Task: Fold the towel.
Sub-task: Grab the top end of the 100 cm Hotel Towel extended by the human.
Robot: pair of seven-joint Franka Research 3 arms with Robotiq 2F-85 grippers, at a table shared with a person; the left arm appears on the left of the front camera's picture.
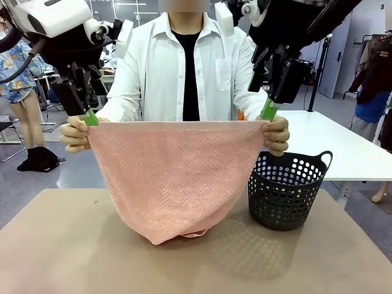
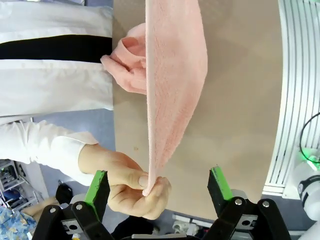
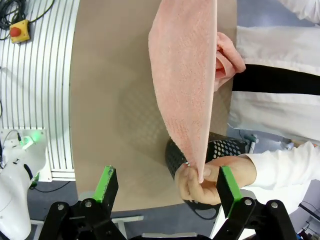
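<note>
The person at the far side holds up the salmon-pink towel point(image 1: 171, 177) by its two top corners, and its bottom edge touches the table. My left gripper point(image 1: 90, 117) hangs open at the towel's top left corner, right by the person's hand point(image 1: 75, 135). In the left wrist view that gripper point(image 2: 159, 185) straddles the pinched corner of the towel point(image 2: 172, 75). My right gripper point(image 1: 268, 110) is open at the top right corner, above the person's other hand point(image 1: 277, 135). In the right wrist view this gripper point(image 3: 169, 182) has the towel point(image 3: 187, 75) corner between its open fingers.
A black perforated basket point(image 1: 286, 190) stands on the brown table point(image 1: 61, 245) at the right, just beside the towel. A white table point(image 1: 343, 147) lies behind it. The person in a white shirt point(image 1: 184, 67) stands close behind the towel.
</note>
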